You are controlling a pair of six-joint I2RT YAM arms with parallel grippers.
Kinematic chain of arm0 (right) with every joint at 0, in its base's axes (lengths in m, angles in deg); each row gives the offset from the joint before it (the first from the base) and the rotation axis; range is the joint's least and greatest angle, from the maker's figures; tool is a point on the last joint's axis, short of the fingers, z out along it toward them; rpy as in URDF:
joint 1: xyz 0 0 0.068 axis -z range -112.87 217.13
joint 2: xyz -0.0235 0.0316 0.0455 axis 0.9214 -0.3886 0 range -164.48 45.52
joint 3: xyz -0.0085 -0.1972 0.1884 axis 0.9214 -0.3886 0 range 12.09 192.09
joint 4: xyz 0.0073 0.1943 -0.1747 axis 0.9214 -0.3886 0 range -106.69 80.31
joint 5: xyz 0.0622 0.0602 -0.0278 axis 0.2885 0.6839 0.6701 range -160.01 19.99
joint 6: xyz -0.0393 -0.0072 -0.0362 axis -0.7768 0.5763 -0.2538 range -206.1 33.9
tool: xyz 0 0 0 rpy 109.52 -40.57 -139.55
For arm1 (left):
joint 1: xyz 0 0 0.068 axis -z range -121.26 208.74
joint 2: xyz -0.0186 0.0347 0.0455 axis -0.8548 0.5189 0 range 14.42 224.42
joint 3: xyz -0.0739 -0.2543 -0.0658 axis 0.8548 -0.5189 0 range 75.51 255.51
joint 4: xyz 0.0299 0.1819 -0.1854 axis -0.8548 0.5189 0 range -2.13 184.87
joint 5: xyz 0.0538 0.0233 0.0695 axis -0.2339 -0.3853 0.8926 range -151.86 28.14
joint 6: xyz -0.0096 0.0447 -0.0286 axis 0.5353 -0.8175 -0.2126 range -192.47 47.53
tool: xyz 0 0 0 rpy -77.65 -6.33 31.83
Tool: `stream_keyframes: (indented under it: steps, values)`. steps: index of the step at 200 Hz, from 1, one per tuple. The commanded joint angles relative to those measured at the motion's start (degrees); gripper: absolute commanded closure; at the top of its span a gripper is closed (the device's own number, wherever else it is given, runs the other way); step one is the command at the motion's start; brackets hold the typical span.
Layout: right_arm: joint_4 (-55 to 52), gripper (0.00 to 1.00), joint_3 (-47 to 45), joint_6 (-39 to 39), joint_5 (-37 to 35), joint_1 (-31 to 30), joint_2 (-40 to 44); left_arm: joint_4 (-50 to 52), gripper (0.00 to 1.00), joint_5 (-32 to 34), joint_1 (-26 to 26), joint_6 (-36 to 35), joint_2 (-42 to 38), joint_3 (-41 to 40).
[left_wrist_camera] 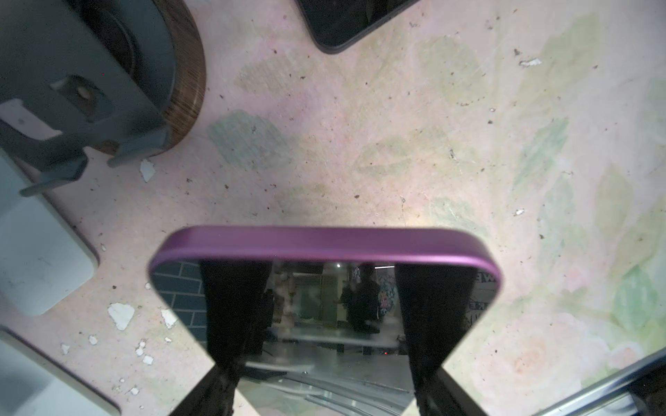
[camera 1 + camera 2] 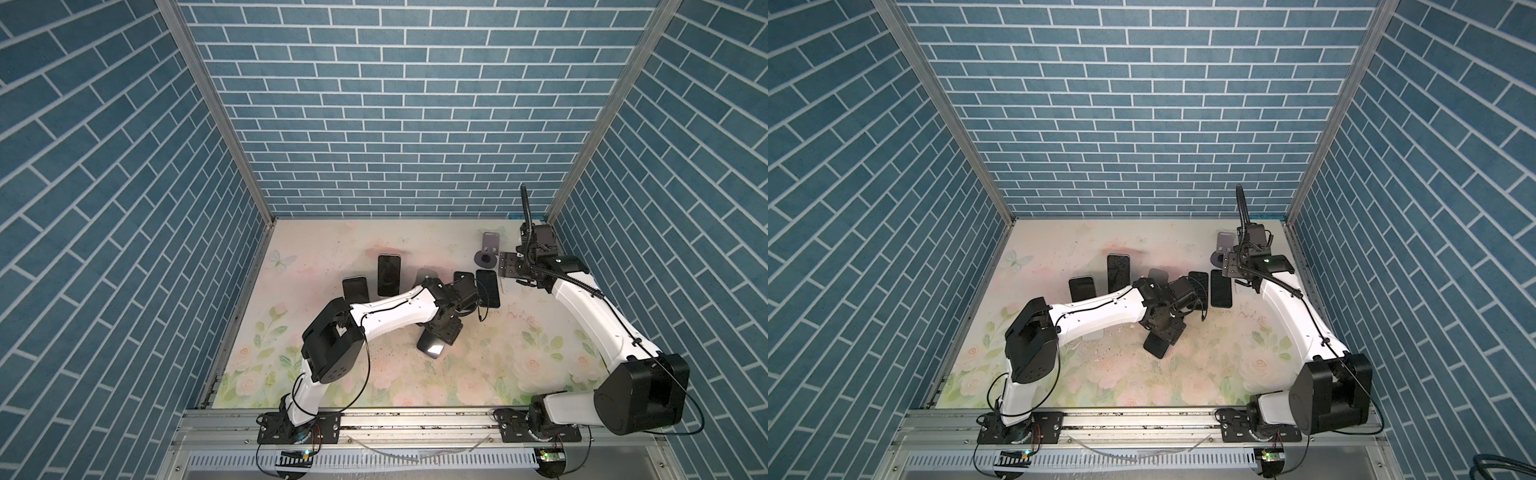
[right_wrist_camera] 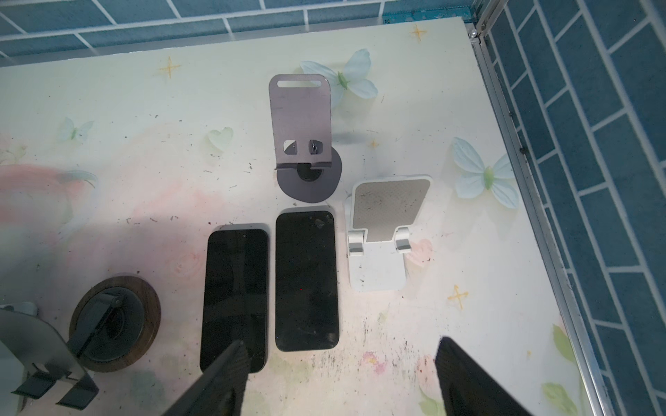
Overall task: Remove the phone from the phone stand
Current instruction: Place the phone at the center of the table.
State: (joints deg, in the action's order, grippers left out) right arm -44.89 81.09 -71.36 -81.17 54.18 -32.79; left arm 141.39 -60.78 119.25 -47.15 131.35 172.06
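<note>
The left gripper (image 1: 333, 306), clamped across the purple-edged phone (image 1: 324, 243), holds it clear of the nearby empty stand (image 1: 108, 83), while the right gripper (image 3: 338, 360) hangs, jaws apart, out of its way.

phone (image 1: 324, 245) showing a purple rim, black glass | walls (image 2: 374, 104) wearing teal-blue brick print | table (image 2: 457, 374) blooming pastel florals (butterflies too) | stand base (image 1: 187, 90) showing dark wood-grain

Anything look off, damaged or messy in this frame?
Yes: white flakes and dark specks litter the floral mat beside the wood-based stand, as if the surface is chipping. The purple-edged phone in the left claw looks fine.
</note>
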Motion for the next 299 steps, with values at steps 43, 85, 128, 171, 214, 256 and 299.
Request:
stream_keyframes:
  steps: [43, 85, 128, 171, 214, 256, 299]
  values:
    - [0.7, 0.17, -0.1, 0.1, -0.7, -0.1, 1.7, 5.8, 0.48, -0.8, 0.1, 0.3, 5.7, 5.4]
    - [2.3, 0.17, -1.1, 0.2, -1.6, -0.1, 2.5, 7.6, 0.47, -0.9, -0.4, -0.8, 8.4, 7.1]
    - [3.1, 0.17, -1.4, 0.0, -2.1, 0.0, 2.5, 9.2, 0.47, -1.1, -0.7, -1.2, 10.7, 8.5]
    - [4.6, 0.17, -2.3, -0.2, -2.2, -0.1, 2.4, 9.0, 0.45, -1.7, -0.8, -1.1, 11.8, 8.9]
    - [4.9, 0.17, -2.6, -0.8, -2.4, 0.0, 2.0, 8.2, 0.44, -2.5, -1.0, -1.2, 12.8, 8.5]
    - [5.5, 0.17, -3.0, -0.8, -2.4, 0.0, 2.0, 8.4, 0.42, -2.6, -1.4, -1.3, 13.6, 8.4]
    - [5.9, 0.17, -3.1, -0.8, -2.3, 0.0, 1.9, 8.5, 0.40, -2.6, -1.5, -1.4, 14.0, 8.5]
